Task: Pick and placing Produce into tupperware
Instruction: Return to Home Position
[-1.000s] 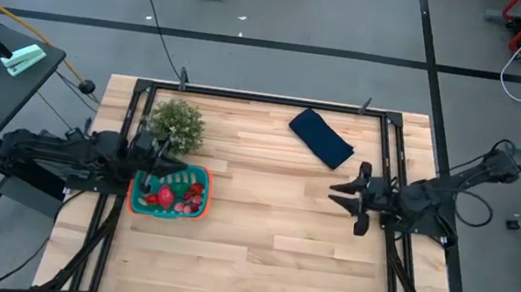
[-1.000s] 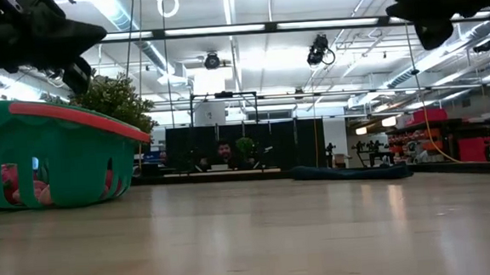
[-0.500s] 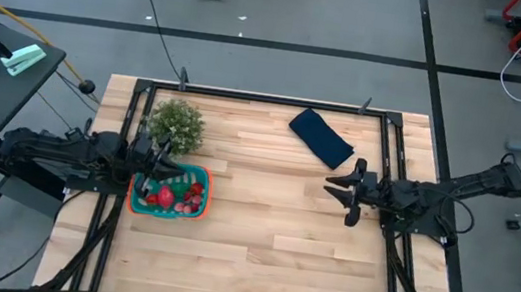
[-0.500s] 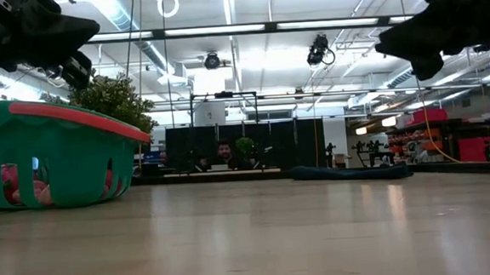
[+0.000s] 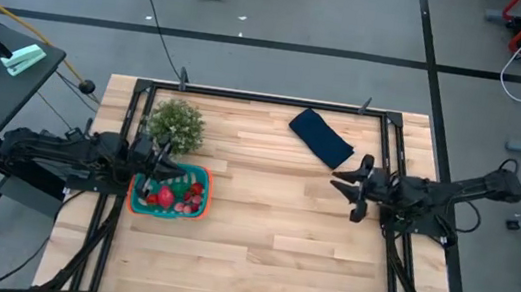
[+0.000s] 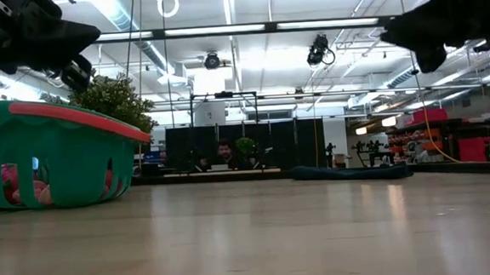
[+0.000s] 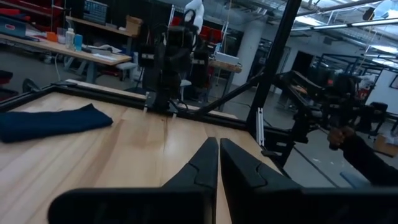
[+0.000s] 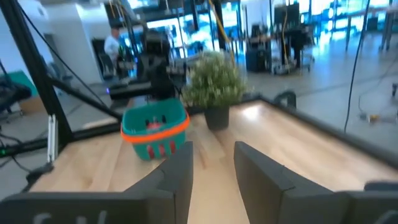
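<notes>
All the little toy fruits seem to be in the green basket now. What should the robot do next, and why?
Probably draw the right gripper back toward its own table edge and park it. The produce lies in the tupperware, none shows loose on the table, and that gripper hangs open and empty; the left gripper, shut, hangs by the tupperware.
</notes>
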